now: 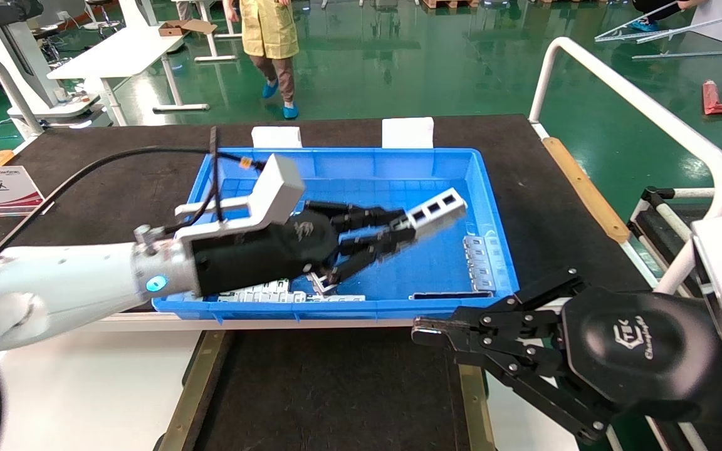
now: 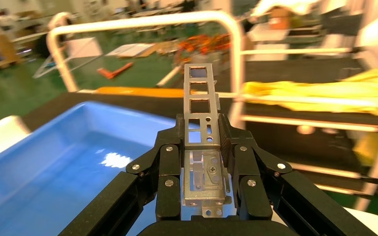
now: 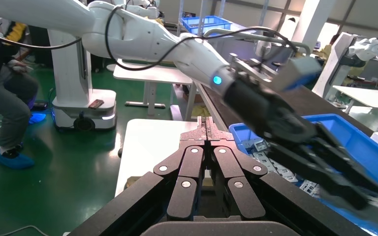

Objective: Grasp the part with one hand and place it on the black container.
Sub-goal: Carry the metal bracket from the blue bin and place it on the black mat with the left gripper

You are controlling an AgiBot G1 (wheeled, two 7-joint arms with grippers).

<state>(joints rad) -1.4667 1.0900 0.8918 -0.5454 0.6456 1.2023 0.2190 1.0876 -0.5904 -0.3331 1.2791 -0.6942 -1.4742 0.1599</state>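
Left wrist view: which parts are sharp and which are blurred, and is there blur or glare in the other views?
Left wrist view: part sharp in the left gripper, background smeared, glare on the blue bin. Head view: the left gripper is blurred. Right wrist view: right gripper sharp, the left one blurred.

Factory or workshop hall: glossy green floor well beyond the left hand, white work desks and a white tube railing around, blue parts bin under that hand on a black-topped desk, worker in yellow apron and blue shoe covers walking past.
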